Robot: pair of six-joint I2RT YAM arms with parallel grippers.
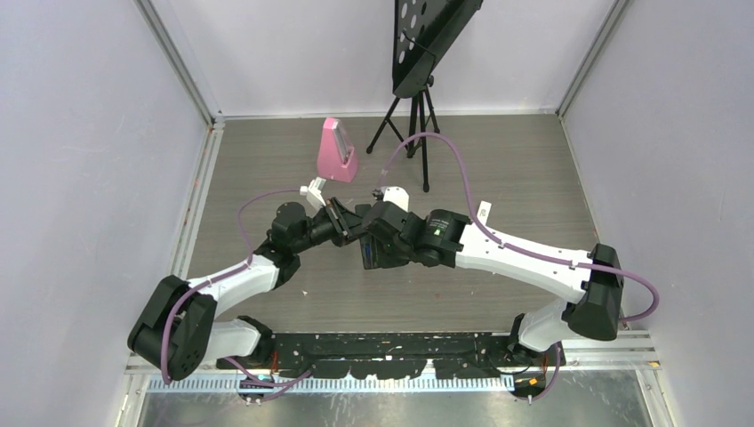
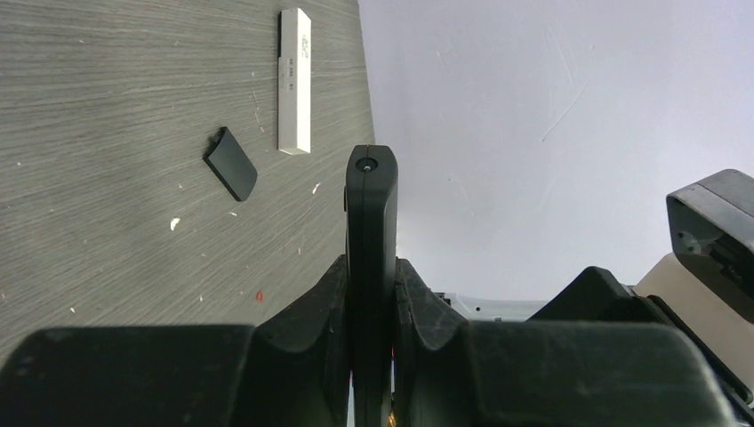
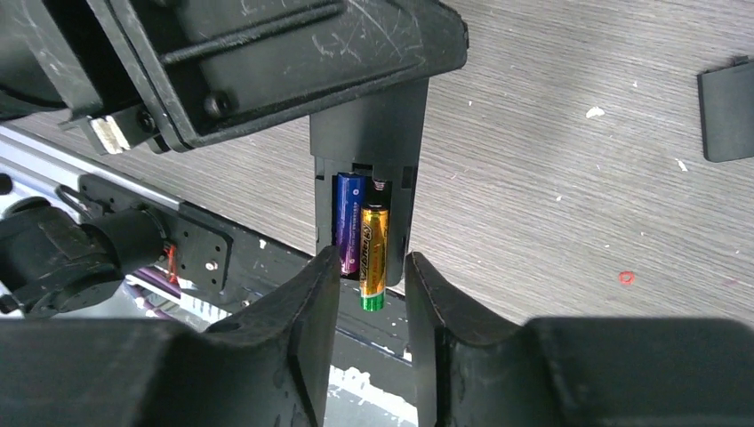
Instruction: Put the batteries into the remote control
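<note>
Clamping remote control (image 2: 370, 205), left claw (image 2: 371, 280); gold battery (image 3: 373, 258) overhangs end.

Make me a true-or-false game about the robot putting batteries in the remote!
1. The left gripper holds the black remote control. True.
2. The remote's battery slot is empty. False: a purple battery and a gold battery sit in it.
3. The back cover lies on the table. True.
4. The right gripper squeezes the white remote. False: its jaws stand apart beside the batteries, and the white remote lies on the table.
5. The gold battery sticks out further than the purple battery. True.
</note>
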